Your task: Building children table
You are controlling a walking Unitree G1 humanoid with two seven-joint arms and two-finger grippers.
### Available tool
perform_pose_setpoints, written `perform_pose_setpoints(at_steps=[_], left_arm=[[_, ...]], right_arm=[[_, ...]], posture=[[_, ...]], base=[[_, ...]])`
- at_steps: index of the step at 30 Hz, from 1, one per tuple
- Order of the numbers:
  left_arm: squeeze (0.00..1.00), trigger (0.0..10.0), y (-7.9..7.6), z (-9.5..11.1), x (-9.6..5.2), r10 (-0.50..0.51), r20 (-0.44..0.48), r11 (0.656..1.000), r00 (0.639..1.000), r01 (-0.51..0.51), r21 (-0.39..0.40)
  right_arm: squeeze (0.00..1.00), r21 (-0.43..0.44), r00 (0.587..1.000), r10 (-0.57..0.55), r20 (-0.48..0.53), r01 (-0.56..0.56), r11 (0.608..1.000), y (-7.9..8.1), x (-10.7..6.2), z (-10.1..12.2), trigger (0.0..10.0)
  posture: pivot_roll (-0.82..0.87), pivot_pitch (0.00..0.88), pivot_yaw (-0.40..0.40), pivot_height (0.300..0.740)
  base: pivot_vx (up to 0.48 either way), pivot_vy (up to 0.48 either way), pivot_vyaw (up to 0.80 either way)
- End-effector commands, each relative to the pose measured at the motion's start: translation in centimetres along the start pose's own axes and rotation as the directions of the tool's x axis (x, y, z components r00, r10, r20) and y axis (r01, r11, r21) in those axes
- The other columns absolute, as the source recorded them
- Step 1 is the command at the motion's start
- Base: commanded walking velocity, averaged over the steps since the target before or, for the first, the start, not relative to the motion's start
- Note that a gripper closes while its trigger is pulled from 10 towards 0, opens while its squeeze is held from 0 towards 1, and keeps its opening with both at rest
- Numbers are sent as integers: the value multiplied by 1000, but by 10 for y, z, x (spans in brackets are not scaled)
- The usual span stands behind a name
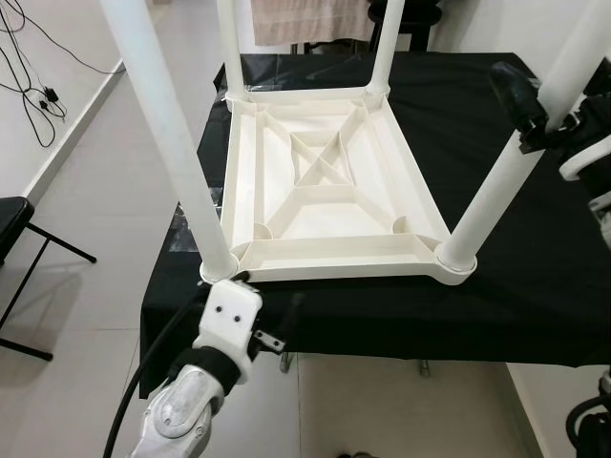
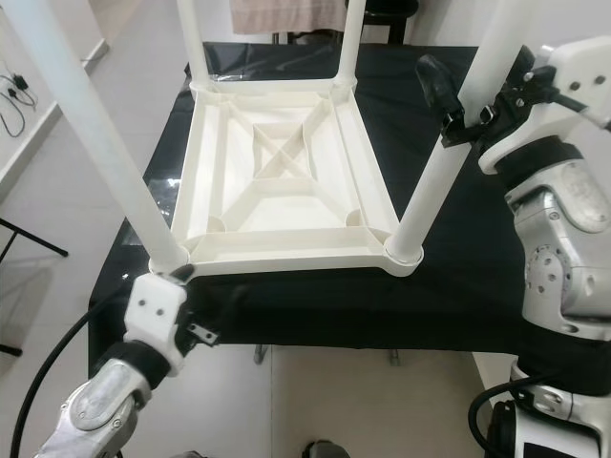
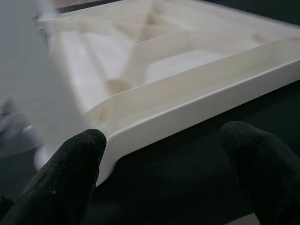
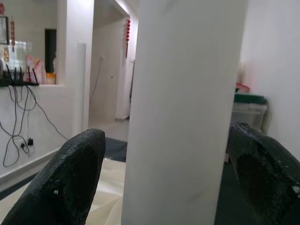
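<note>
A white plastic children's table (image 1: pixel 325 253) lies upside down on a black-clothed table (image 1: pixel 535 267), with its ribbed underside facing up. Four white legs stand up from its corners. My left gripper (image 3: pixel 173 154) is open at the near-left corner, just below the rim and beside the near-left leg (image 1: pixel 167 134). My right gripper (image 2: pixel 477 86) is open, and its black fingers (image 4: pixel 70 178) straddle the near-right leg (image 2: pixel 434 181) about halfway up. A small gap shows beside the leg in the right wrist view.
The two far legs (image 1: pixel 229 48) rise at the back corners. A black folding stand (image 1: pixel 19 239) is on the tiled floor to the left, and cables hang against the wall there. A beige cloth (image 1: pixel 305 19) hangs behind the table. The black cloth's front edge runs just in front of me.
</note>
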State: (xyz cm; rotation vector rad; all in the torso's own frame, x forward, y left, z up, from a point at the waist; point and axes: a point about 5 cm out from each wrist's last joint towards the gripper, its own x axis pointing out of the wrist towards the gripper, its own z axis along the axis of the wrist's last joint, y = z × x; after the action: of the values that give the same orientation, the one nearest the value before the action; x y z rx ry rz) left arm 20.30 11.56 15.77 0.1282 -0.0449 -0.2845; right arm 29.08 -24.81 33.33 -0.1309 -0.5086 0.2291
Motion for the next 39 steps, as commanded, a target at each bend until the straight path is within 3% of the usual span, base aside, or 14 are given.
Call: perform_pose_setpoints(at_steps=[1, 6, 8, 12, 22, 23, 25, 26, 27, 34, 36, 37, 38, 39], left_arm=[[0, 10000, 17, 3, -12, 130, -1, 991, 991, -130, 42], [0, 10000, 44, 10, -18, 277, 54, 953, 959, -282, 110], [0, 10000, 47, 10, -18, 294, 58, 947, 954, -299, 114], [0, 10000, 70, 9, -1, 354, 135, 916, 926, -372, 150], [0, 10000, 72, 5, 25, 355, 168, 915, 920, -379, 140], [0, 10000, 73, 1, 31, 367, 165, 909, 916, -391, 147], [0, 10000, 73, 1, 31, 367, 165, 909, 916, -391, 147], [0, 10000, 74, -2, 34, 378, 163, 903, 911, -402, 154], [0, 10000, 74, -3, 37, 385, 164, 898, 908, -410, 157], [0, 10000, 72, 0, 51, 380, 223, 900, 898, -415, 135], [0, 10000, 63, 2, 57, 299, 230, 938, 926, -329, 106], [0, 10000, 63, 2, 57, 299, 230, 938, 926, -329, 106], [0, 10000, 50, 5, 61, 195, 238, 971, 951, -222, 92], [0, 10000, 50, 5, 61, 195, 238, 971, 951, -222, 92]], right_arm=[[0, -5, 999, 3, -54, -4, 1000, 2, 3, -9, 10000], [0, 3, 998, -2, -70, 2, 1000, 1, 3, -12, 10000], [0, 5, 997, -2, -71, 2, 1000, 1, 3, -12, 10000], [0, -2, 997, -3, -80, 3, 1000, 0, 3, -12, 10000], [0, 2, 997, 4, -72, -4, 1000, -1, 4, -9, 10000], [0, 12, 998, 8, -67, -7, 1000, -1, 5, -9, 7176], [0, 12, 998, 8, -67, -7, 1000, -1, 5, -9, 7176], [0, 16, 998, 11, -65, -10, 1000, 0, 5, -8, 2392], [0, 26, 998, 22, -62, -20, 999, 2, 5, -8, 0], [0, 44, 997, 52, -56, -50, 998, 7, 6, -5, 0], [0, 46, 997, 58, -58, -55, 997, 8, 6, -6, 0], [0, 46, 997, 58, -58, -55, 997, 8, 6, -6, 0], [0, 46, 996, 63, -61, -60, 997, 10, 7, -7, 0], [0, 46, 996, 63, -61, -60, 997, 10, 7, -7, 0]], posture=[[33, 188, -32, 740], [36, 197, -35, 740], [36, 197, -35, 740], [24, 199, -50, 740], [7, 193, -59, 740], [2, 193, -60, 740], [2, 193, -60, 740], [-2, 193, -61, 740], [-5, 193, -64, 740], [-11, 199, -71, 740], [-14, 200, -72, 740], [-14, 200, -72, 740], [-14, 203, -70, 740], [-14, 203, -70, 740]], base=[[0, 0, 0], [0, 0, 0], [0, 0, 0], [0, 0, 0], [0, 0, 0], [0, 0, 0], [0, 0, 0], [0, 0, 0], [0, 0, 0], [0, 0, 0], [0, 0, 0], [0, 0, 0], [0, 0, 0], [0, 0, 0]])
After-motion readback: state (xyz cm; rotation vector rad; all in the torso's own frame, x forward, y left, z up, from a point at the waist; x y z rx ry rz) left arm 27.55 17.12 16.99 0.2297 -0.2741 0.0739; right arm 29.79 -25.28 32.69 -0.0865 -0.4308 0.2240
